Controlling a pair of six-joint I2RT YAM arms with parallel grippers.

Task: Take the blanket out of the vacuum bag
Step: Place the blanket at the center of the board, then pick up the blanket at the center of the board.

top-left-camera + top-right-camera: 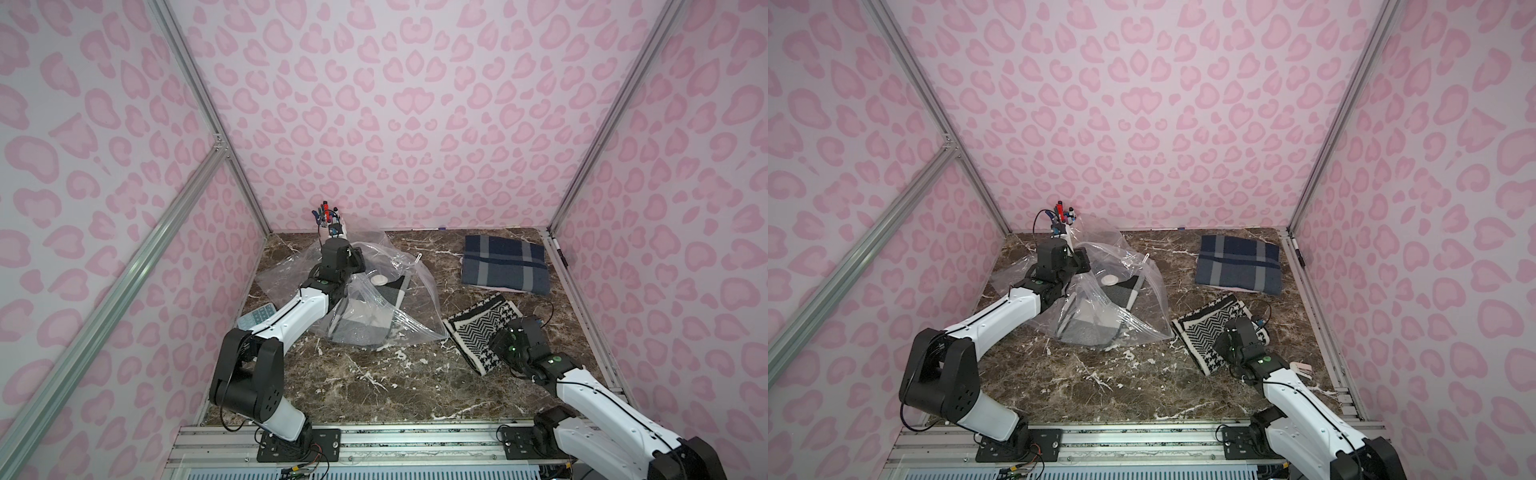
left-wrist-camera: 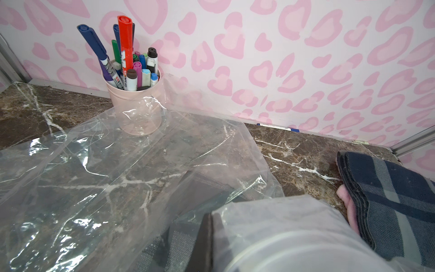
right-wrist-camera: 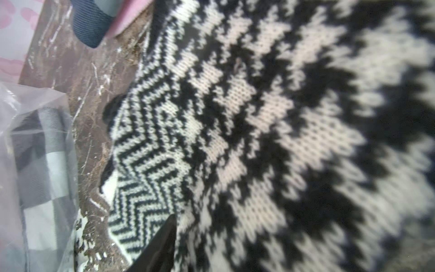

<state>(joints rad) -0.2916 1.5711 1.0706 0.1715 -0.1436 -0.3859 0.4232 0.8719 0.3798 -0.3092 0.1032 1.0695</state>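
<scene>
- One marble-patterned table (image 1: pixel 395 386) carries everything, with the bag on its left half and the loose blankets on its right.
- Vacuum bag (image 1: pixel 419 286): clear and crumpled, spread over the centre-left of the table.
- Grey checked blanket (image 1: pixel 357 328): this one is inside the bag, under the plastic. Its long axis runs from near-left to far-right, and its near end lies at the bag's near edge. Whether that edge is the open mouth I cannot tell.
- Two more blankets lie outside the bag. The navy plaid blanket (image 1: pixel 505 266) is at far right. The black-and-white knit blanket (image 1: pixel 478 328) is at near right, just beside the bag's near-right corner.
- Left claw (image 1: pixel 356 261): it sits over the far-left part of the bag, on the far side of the grey blanket. It is closed, but what is between the jaws is hidden. This arm is the nearer one, with its forearm just beside the blanket.
- Right claw (image 1: pixel 503 343): it is low over the knit blanket, and one dark fingertip (image 3: pixel 162 245) shows in the right wrist view. Whether it is open or gripping I cannot tell. The grey blanket lies to its left, so I judge it must travel left to the blanket's near end.
- Valve disc (image 1: pixel 379 280): round, white and facing up, over the blanket's far end.
</scene>
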